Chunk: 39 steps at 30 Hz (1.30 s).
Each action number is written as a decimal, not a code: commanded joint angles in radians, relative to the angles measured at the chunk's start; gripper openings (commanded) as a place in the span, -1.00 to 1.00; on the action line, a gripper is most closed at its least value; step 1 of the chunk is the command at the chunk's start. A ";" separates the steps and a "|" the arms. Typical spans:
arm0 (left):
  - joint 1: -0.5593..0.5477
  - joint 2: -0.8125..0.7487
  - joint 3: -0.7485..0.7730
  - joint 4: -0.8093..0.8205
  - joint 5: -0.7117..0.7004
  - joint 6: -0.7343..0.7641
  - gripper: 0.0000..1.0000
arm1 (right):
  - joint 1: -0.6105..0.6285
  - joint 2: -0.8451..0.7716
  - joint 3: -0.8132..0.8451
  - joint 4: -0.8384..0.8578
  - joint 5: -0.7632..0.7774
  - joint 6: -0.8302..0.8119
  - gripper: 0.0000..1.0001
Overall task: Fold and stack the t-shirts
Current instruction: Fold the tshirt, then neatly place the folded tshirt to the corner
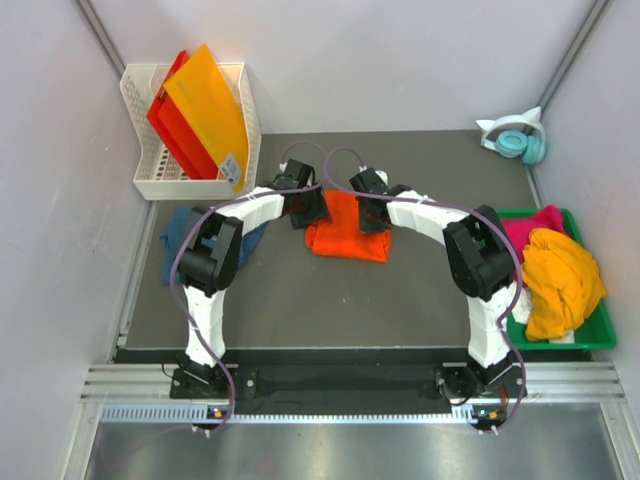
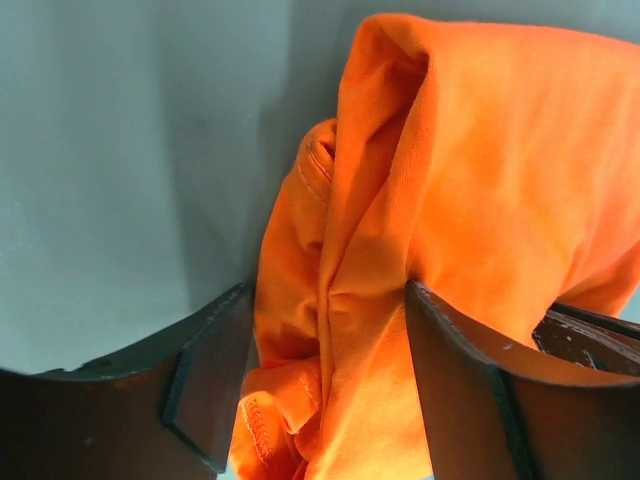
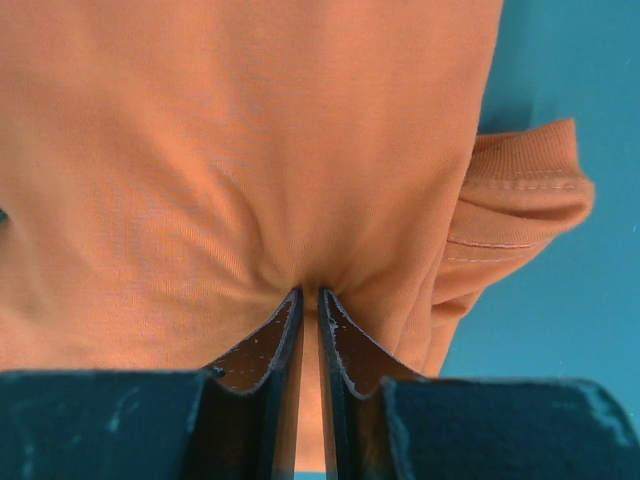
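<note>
At far left a white basket (image 1: 138, 120) holds stiff orange and red sheets (image 1: 200, 115). Below it a teal shirt (image 1: 180, 235) lies on the tabletop (image 1: 330, 300), partly under the left arm. The left hand (image 2: 328, 300) stands open, its fingers astride a bunched edge of the orange shirt (image 1: 345, 240), which lies folded mid-tabletop. The right hand (image 3: 310, 300) is pinched closed on a fold at that shirt's right side. Headphones (image 1: 520, 140) sit at the far right corner. A green bin (image 1: 585, 338) at the right edge holds a magenta shirt (image 1: 535, 225) and a yellow shirt (image 1: 565, 280).
</note>
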 commanded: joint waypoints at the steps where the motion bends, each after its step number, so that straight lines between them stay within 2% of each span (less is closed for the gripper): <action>1: -0.018 0.027 0.014 -0.121 -0.050 0.030 0.27 | -0.004 0.024 0.024 -0.020 0.003 0.013 -0.77; 2: -0.018 0.029 0.008 -0.129 -0.051 0.030 0.24 | -0.004 0.021 0.024 -0.018 0.002 0.013 -0.76; 3: -0.019 0.029 0.002 -0.135 -0.051 0.031 0.10 | -0.003 0.021 0.023 -0.018 0.005 0.013 -0.77; 6: -0.022 0.017 -0.039 -0.127 -0.042 0.030 -0.14 | -0.004 0.018 0.021 -0.018 0.005 0.017 -0.77; 7: -0.027 0.009 -0.053 -0.121 -0.038 0.025 -0.33 | -0.004 0.018 0.021 -0.017 0.003 0.017 -0.77; 9: -0.032 0.007 -0.081 -0.115 -0.033 0.023 -0.42 | -0.004 0.015 0.020 -0.015 0.005 0.019 -0.76; 14: -0.038 0.004 -0.131 -0.101 -0.013 0.020 -0.89 | -0.004 0.009 0.017 -0.017 0.003 0.020 -0.76; 16: -0.038 -0.005 -0.147 -0.086 -0.021 0.023 -0.99 | -0.004 0.004 0.012 -0.015 0.005 0.022 -0.76; 22: -0.042 -0.075 -0.213 -0.032 -0.037 0.037 -1.00 | -0.004 -0.022 -0.005 -0.012 0.006 0.017 -0.77; 26: -0.079 -0.143 -0.187 -0.060 -0.154 0.094 -1.00 | -0.003 -0.076 -0.008 -0.026 0.040 0.020 -0.71; 32: -0.111 -0.223 -0.130 -0.097 -0.257 0.148 -1.00 | -0.003 -0.218 0.035 -0.035 0.046 0.043 -0.17; 36: -0.113 -0.272 -0.103 -0.121 -0.284 0.160 -1.00 | 0.000 -0.284 0.072 -0.067 0.045 0.046 -0.13; 39: -0.113 -0.315 -0.092 -0.135 -0.300 0.160 -1.00 | 0.000 -0.339 0.034 -0.067 0.051 0.051 -0.13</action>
